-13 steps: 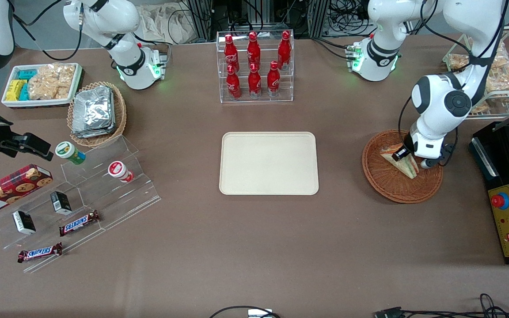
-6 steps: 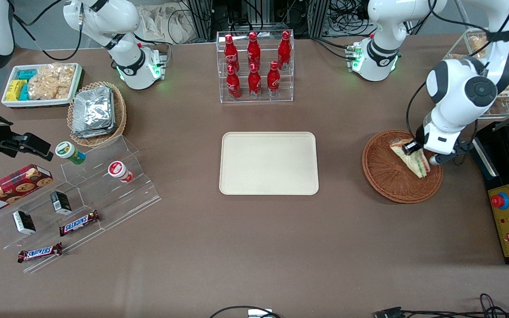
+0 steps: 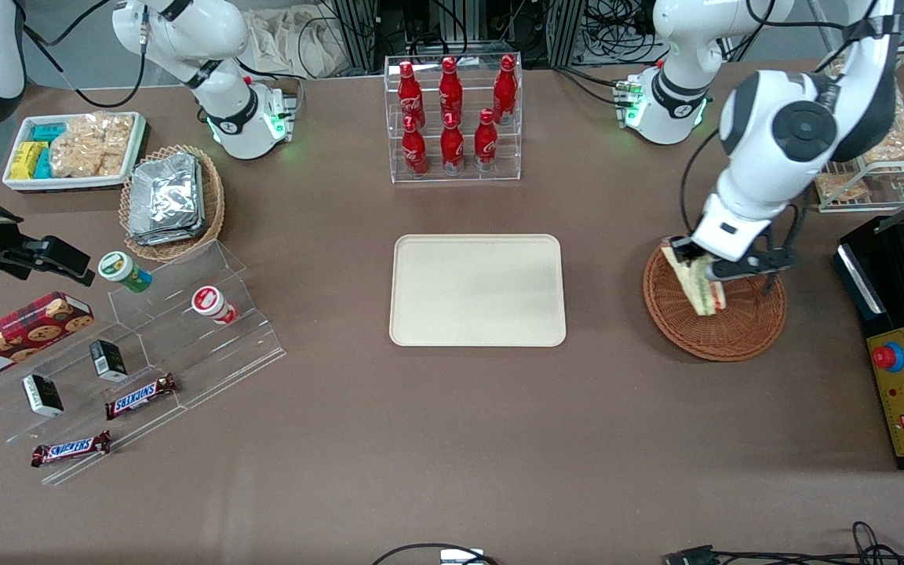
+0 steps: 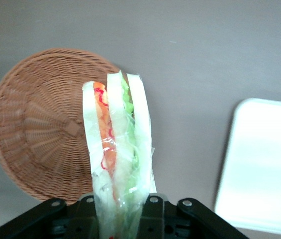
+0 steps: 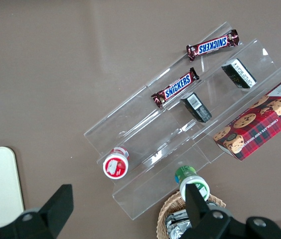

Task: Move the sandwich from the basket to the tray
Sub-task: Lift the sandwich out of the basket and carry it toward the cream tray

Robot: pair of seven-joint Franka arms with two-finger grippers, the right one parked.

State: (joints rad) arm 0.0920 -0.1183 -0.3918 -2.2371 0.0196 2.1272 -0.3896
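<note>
Gripper [image 3: 705,265] of the working arm hangs over the basket [image 3: 742,333], at the edge nearest the tray [image 3: 477,290], w/ both fingers closed on the sandwich [image 3: 699,284]. Wedge is lifted clear of the wicker, gripped at its wide end, pointed end angling down toward the front camera. Wrist view shows it best: sandwich [image 4: 118,144] sticks straight out from the gripper [image 4: 123,211], pale bread slices on the outside, orange, red and green layers between, clear wrap crinkled around it. Below it sits the basket [image 4: 36,124] w/ nothing else inside, and a corner of the tray [image 4: 260,169] shows just beside, w/ bare brown table [image 4: 195,55] between the two. Front view: tray lies mid-table w/ nothing on it, well apart from the basket, which sits toward the working arm's end. Rack of red bottles [image 3: 452,110] stands farther from the camera than the tray.
</note>
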